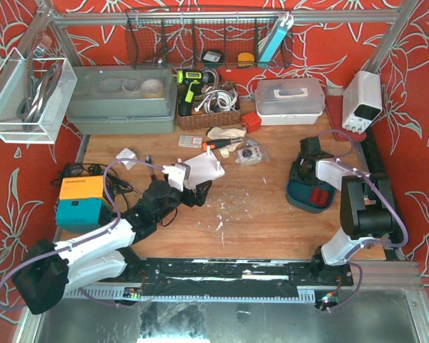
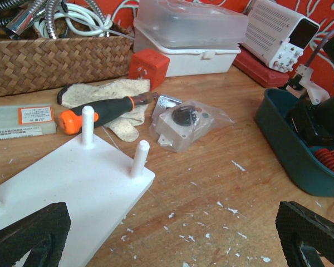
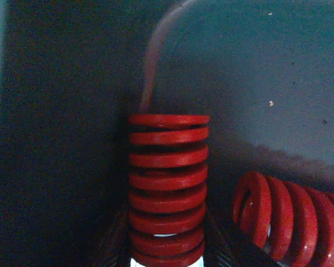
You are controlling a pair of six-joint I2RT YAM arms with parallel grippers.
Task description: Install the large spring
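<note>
A: Bench is a wooden table [image 1: 272, 221] inside red flower-patterned walls [image 1: 418, 71]. White flecks are scattered over the wood. What do we record for the right side?

B: The right gripper [image 3: 167, 240] is down inside the teal bin [image 1: 300, 199] at the right of the table. In the wrist view we see its dark fingers [image 3: 225, 243] pressed against the lower coils of a red spring [image 3: 167, 178], one on each side. We log it as clamped on that spring, with the spring running straight out between the fingers.

A: Is it off the bin floor?

B: We cannot tell. A second red spring [image 3: 289, 219] lies on its side just beside it, to the right.

A: And the left?

B: The left gripper [image 2: 170, 239] has its jaws spread wide and holds nothing. It sits well above the near corner of the white peg plate [image 2: 72, 192]. Two of the plate's upright pegs [image 2: 140, 157] are bare.

A: Surroundings?

B: Beyond the plate we see an orange-handled screwdriver [image 2: 103, 110] lying on a cloth glove [image 2: 114, 97]. A bagged part [image 2: 186, 125] sits next to them, and a wicker basket [image 2: 50, 64] stands behind.
</note>
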